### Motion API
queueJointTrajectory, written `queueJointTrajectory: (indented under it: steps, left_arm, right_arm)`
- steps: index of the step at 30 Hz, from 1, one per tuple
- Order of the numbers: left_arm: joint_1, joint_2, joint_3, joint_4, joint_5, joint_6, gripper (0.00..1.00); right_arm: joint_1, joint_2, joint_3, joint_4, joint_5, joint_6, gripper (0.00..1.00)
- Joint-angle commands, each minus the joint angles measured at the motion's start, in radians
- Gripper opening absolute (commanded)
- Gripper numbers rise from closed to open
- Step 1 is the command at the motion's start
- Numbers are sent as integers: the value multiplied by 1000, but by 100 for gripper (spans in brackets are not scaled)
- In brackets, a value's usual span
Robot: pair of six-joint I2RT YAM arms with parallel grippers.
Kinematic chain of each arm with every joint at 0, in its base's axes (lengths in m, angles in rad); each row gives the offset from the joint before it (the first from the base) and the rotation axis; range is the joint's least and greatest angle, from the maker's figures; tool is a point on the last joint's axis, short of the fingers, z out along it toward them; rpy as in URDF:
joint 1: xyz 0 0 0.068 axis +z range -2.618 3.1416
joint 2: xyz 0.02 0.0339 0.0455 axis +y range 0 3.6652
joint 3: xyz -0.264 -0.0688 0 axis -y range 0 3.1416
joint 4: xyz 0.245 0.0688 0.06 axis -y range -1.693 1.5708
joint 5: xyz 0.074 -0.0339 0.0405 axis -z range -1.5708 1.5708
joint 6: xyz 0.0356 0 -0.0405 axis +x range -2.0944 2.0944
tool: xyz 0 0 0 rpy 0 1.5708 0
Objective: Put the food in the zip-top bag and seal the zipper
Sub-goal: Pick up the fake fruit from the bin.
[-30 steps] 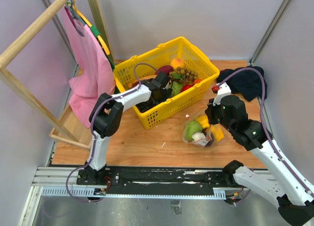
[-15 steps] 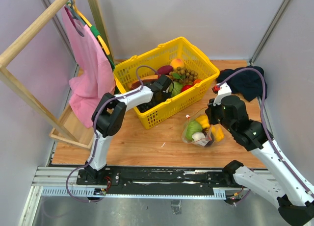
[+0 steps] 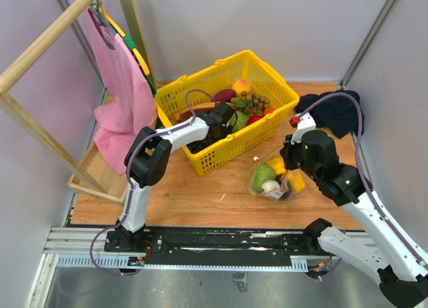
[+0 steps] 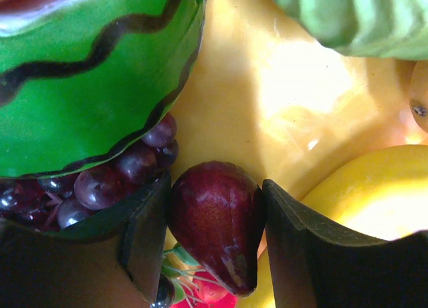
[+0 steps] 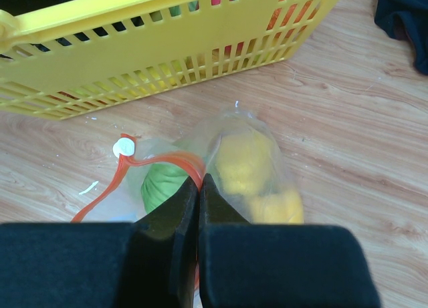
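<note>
The zip-top bag [image 3: 273, 179] lies on the wooden table in front of the yellow basket [image 3: 195, 77], holding a green cabbage [image 5: 159, 182] and a yellow bell pepper [image 5: 246, 162]. My right gripper [image 5: 199, 181] is shut on the bag's mouth edge at the red-orange zipper [image 5: 101, 193], which curls off to the left with its white slider [image 5: 123, 147]. The right gripper [image 3: 287, 174] hangs over the bag in the top view. My left gripper [image 3: 224, 118] is down inside the basket. Its fingers [image 4: 150, 221] press both sides of a dark red pear-shaped fruit [image 4: 215, 221].
A green striped watermelon [image 4: 87, 87], purple grapes [image 4: 114, 181] and yellow fruit [image 4: 361, 201] crowd the left gripper. The basket wall [image 5: 167, 27] stands just beyond the bag. A pink cloth [image 3: 124, 81] hangs on a wooden rack at left. A dark cloth [image 3: 334, 111] lies far right.
The left gripper has shifted slightly toward me inside the basket. The right gripper and the bag have not moved.
</note>
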Motion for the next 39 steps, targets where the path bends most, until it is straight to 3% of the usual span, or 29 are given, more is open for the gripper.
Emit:
queueJointTrajectory:
  steps: [1,16,25,39]
  left_arm:
    - [-6,-90,-14,-42,-40,4,26]
    - [-6,-379,-76,93,-65,-22,25]
    - [-27,-592,-162,214,36,-19,25]
    - [-203,-826,-328,429,176,25,26]
  right_arm:
    - [-16,-24,4,21,7,16,1]
    - [-16,-27,12,22,1,22,1]
    - [-16,-18,17,33,-15,33,1]
    - [-16,-18,16,42,-32,51,1]
